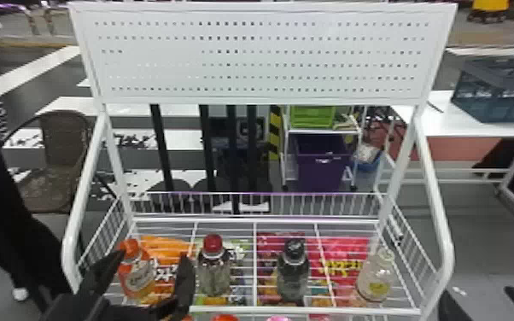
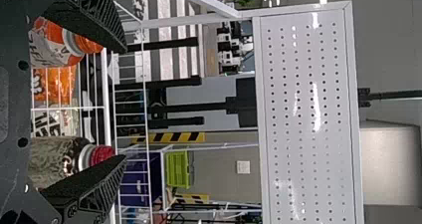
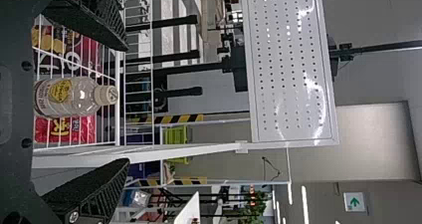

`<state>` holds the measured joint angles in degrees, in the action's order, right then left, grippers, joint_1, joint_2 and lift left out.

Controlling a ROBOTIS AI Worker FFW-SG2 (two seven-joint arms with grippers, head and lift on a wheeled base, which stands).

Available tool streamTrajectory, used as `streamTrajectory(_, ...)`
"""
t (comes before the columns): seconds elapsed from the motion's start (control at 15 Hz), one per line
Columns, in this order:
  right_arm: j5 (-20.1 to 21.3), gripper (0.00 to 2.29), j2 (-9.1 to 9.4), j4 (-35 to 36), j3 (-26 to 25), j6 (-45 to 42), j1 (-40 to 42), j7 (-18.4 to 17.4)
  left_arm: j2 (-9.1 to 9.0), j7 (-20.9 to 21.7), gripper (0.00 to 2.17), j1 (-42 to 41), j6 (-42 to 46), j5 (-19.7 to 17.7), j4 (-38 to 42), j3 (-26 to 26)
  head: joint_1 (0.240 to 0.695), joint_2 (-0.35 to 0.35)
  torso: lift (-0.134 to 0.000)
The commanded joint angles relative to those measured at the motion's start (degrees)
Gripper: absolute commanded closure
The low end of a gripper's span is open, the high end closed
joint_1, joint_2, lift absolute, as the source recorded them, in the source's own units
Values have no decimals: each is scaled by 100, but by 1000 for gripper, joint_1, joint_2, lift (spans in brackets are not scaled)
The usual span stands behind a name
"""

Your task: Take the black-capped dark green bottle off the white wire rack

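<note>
Black-capped btl (image 1: 293, 273) stands rt of L gripper (image 1: 153, 255), apart.

The white wire rack (image 1: 303, 310) is viewed downward from the head, closer and sideways from both wrists; its perforated panel (image 1: 158, 44) is shared.

The white wire rack (image 1: 235, 309): orange plastic bottle (image 1: 138, 273) near left fingers (image 1: 185, 273); rightward, red-capped bottle (image 1: 214, 273), black-capped dark green bottle (image 1: 293, 273), clear bottle (image 1: 375, 277).
</note>
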<state>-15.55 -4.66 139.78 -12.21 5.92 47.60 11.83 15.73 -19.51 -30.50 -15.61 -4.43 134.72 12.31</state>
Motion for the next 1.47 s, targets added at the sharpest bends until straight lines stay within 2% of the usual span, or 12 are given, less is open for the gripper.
streamTrajectory(0.0,-1,93,0,5,0,-16,12,3,0,0,137,0,0,3,-7,8,499,0,0)
streamTrajectory(0.53,-1,93,0,49,-9,-51,74,30,-9,0,137,-9,18,3,-7,8,499,0,0)
streamTrajectory(0.67,114,97,0,-135,140,-156,83,30,0,9,137,-9,18,3,-7,17,499,0,0)
streamTrajectory(0.93,729,97,0,-1164,1081,-877,-234,21,0,9,137,-9,18,3,-16,35,499,0,0)
streamTrajectory(1.13,922,97,0,-2236,1529,-1457,-823,-49,0,0,137,-27,35,3,2,43,499,0,0)
streamTrajectory(1.4,1107,103,-9,-3159,1977,-1404,-1728,-190,0,0,137,-35,18,21,20,61,499,0,0)
